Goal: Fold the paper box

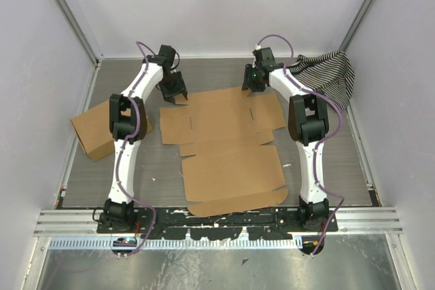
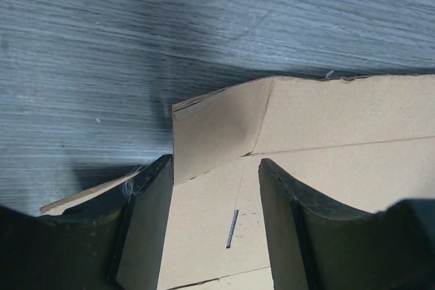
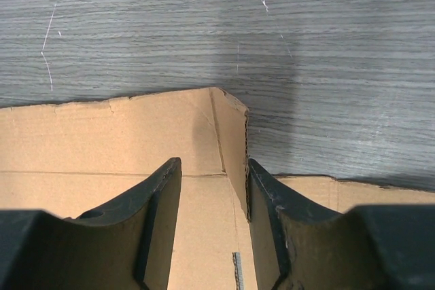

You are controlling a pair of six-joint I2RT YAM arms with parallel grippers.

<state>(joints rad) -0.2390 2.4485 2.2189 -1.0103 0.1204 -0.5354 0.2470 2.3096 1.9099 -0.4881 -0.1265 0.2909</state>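
The paper box (image 1: 228, 157) lies unfolded and mostly flat on the middle of the table. My left gripper (image 1: 178, 97) hovers at its far left corner, my right gripper (image 1: 251, 90) at its far right corner. In the left wrist view the left gripper (image 2: 216, 164) is open over the cardboard (image 2: 326, 120), where a small corner flap (image 2: 214, 127) is bent up just beyond the fingertips. In the right wrist view the right gripper (image 3: 214, 161) is open, and a raised corner flap (image 3: 234, 144) stands against the inner face of its right finger (image 3: 268, 208).
A squarer brown cardboard box (image 1: 95, 130) sits at the left, beside the left arm. A black-and-white striped cloth (image 1: 329, 73) lies in the back right corner. Walls close in the table on the left, the right and at the back.
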